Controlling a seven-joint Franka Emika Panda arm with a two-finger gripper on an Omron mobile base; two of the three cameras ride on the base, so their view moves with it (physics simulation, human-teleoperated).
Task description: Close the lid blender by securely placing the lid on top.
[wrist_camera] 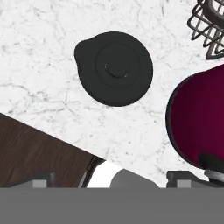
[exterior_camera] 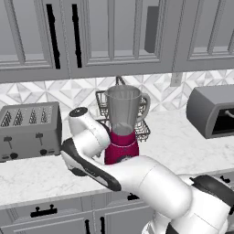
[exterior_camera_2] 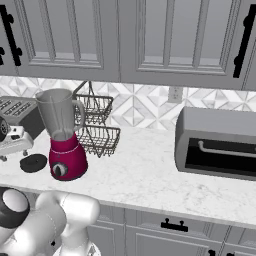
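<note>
The black round lid (wrist_camera: pixel 114 68) lies flat on the marble counter, left of the blender (exterior_camera_2: pixel 65 135) and a little apart from it; it also shows as the lid (exterior_camera_2: pixel 33 163) from the right base camera. The blender has a magenta base (wrist_camera: pixel 199 118) and a tall clear jar (exterior_camera: pixel 122 109) with an uncovered top. My gripper (wrist_camera: pixel 113 179) hangs above the lid, open, with nothing between its fingertips (wrist_camera: pixel 41 178). In the left base view my arm hides the lid.
A grey toaster (exterior_camera: pixel 29 130) stands left of the lid. A wire basket rack (exterior_camera_2: pixel 97 125) sits behind the blender, and a toaster oven (exterior_camera_2: pixel 217 145) is at the right. The counter's edge (wrist_camera: pixel 65 140) runs close below the lid in the hand view.
</note>
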